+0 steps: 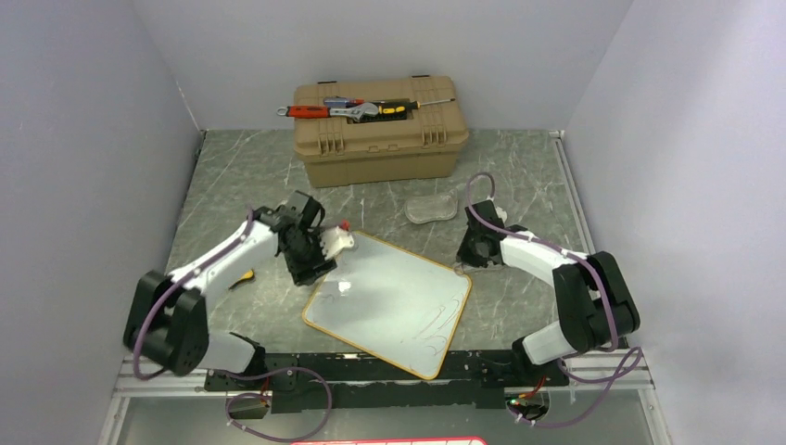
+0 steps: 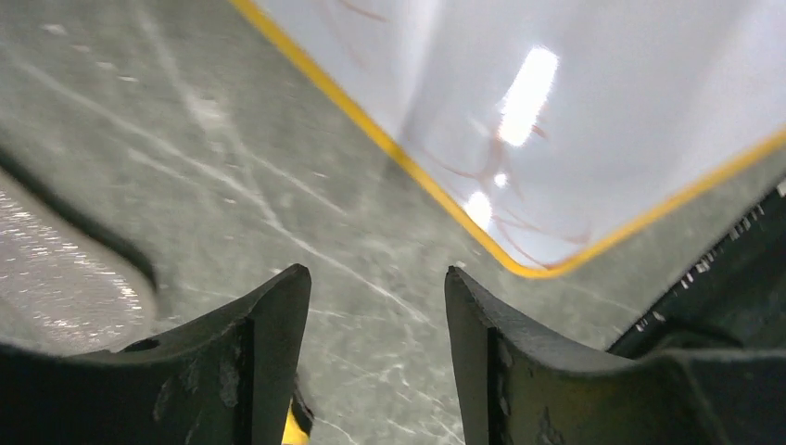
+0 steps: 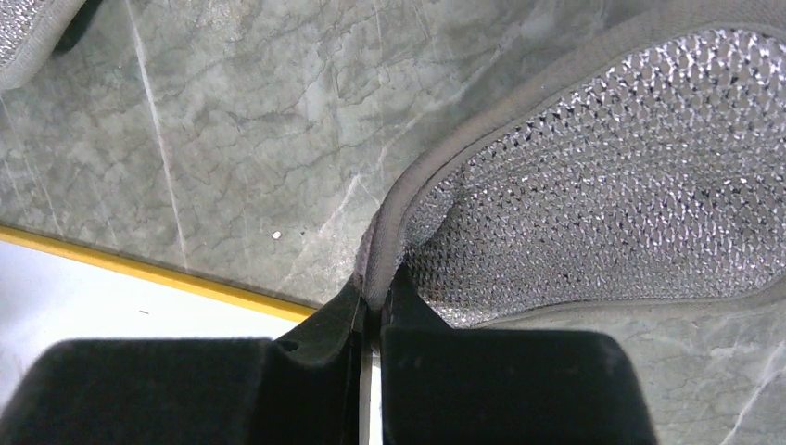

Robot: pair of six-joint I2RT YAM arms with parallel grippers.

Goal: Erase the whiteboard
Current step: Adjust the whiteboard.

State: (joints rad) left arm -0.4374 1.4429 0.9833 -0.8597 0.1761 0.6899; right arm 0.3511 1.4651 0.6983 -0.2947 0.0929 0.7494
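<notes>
The whiteboard (image 1: 389, 301) lies flat mid-table, white with a yellow rim and faint scribbles near its near-right corner. My left gripper (image 1: 310, 255) is at its far-left corner. In the left wrist view it (image 2: 375, 271) is open and empty over bare table, with a scribbled whiteboard corner (image 2: 556, 139) ahead to the right. My right gripper (image 1: 473, 248) is off the board's right corner. In the right wrist view it (image 3: 375, 292) is shut on the grey edge of a silver mesh pad (image 3: 602, 195), with the board's rim (image 3: 139, 269) at lower left.
A tan toolbox (image 1: 380, 130) with tools on its lid stands at the back. A silver mesh pad (image 1: 431, 209) lies between it and the whiteboard. A small yellow-and-black object (image 1: 243, 278) lies beside the left arm. A black rail (image 1: 371, 366) runs along the near edge.
</notes>
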